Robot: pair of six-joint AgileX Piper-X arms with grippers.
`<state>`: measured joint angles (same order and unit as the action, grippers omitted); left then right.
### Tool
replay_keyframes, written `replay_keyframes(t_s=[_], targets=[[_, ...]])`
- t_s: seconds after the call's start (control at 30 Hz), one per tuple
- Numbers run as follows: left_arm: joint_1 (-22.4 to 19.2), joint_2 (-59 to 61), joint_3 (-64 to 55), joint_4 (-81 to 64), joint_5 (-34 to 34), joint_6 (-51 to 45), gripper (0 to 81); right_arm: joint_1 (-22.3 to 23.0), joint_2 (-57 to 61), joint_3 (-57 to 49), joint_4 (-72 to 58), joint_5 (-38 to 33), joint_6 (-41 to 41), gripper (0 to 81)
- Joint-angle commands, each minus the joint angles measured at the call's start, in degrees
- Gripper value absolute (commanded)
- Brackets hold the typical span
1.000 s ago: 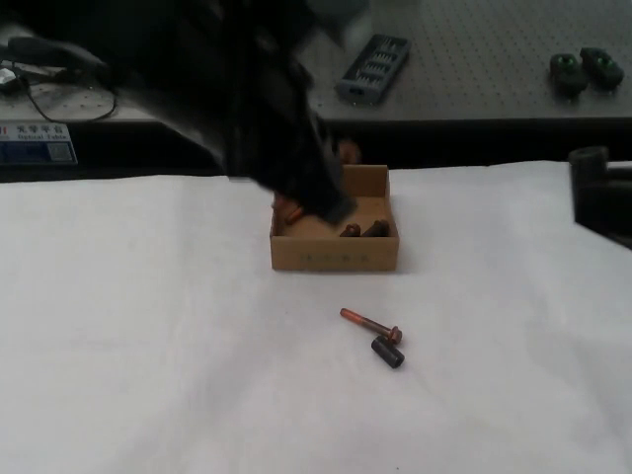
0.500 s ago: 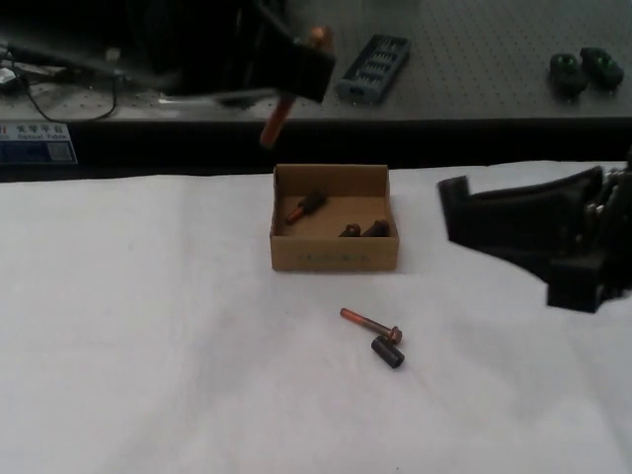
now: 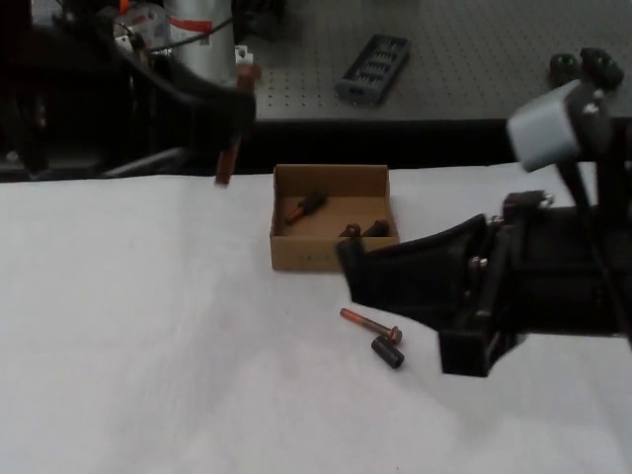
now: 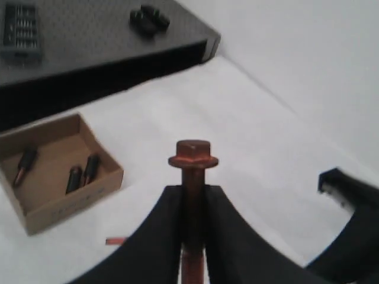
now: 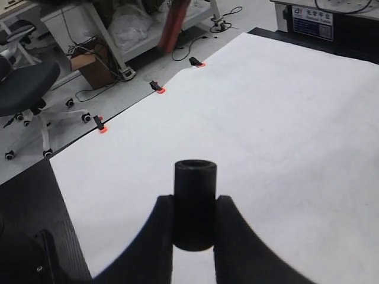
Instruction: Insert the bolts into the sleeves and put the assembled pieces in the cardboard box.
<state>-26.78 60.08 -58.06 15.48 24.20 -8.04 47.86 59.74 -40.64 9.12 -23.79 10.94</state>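
A copper bolt [image 4: 193, 158] stands head up with my left gripper [image 4: 193, 195] shut on its shank. In the high view this bolt [image 3: 232, 148] hangs to the left of and behind the cardboard box [image 3: 334, 259]. My right gripper [image 5: 195, 208] is shut on a black sleeve [image 5: 195, 177], its open end facing the camera. That arm [image 3: 474, 281] reaches in from the right, its tip just in front of the box. The box [image 4: 74, 204] holds three assembled pieces [image 3: 306, 205]. A loose bolt [image 3: 370, 323] and a loose sleeve [image 3: 387, 352] lie on the white cloth before it.
Behind the cloth runs a dark perforated bench with a blue-grey holder [image 3: 373, 67] and two dark round parts [image 3: 585, 69]. The cloth's left edge carries orange clips [image 5: 100, 127], with a floor, chair and shelves beyond. Open cloth lies to the left and front.
My left gripper rose from over the box and moved left with the bolt. The right arm swung in from the right edge to the front of the box.
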Motion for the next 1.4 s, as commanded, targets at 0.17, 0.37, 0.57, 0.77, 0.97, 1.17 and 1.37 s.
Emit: replay_keyframes(t_s=[0.17,0.37,0.57,0.77,0.97,1.17,1.37], targets=[[0.11,-0.4,4.79,-11.84,6.61,-5.79,0.6,0.98,4.25,-2.9,-4.94,-0.35,1.96,1.9],[0.11,-0.4,9.49,-27.36,8.23,-17.55,0.6,0.98,8.59,-5.87,-7.02,-1.84,2.45,1.9],[0.28,-0.4,10.79,-29.23,8.04,-18.74,0.6,0.86,10.26,-7.76,-8.44,-1.6,2.41,1.9],[1.56,-0.4,10.79,-29.23,6.93,-18.31,0.6,0.86,10.26,-7.75,-10.89,0.11,5.4,1.9],[2.86,-0.4,10.79,-29.23,6.1,-18.09,0.6,0.86,10.26,-7.75,-12.38,0.61,6.17,1.9],[2.86,-0.4,10.79,-29.23,6.1,-18.09,0.6,0.86,10.26,-7.75,-16.48,1.4,7.53,1.9],[2.82,-0.4,10.79,-29.23,6.1,-19.01,0.6,0.86,10.26,-7.75,-16.34,1.4,8.36,1.9]])
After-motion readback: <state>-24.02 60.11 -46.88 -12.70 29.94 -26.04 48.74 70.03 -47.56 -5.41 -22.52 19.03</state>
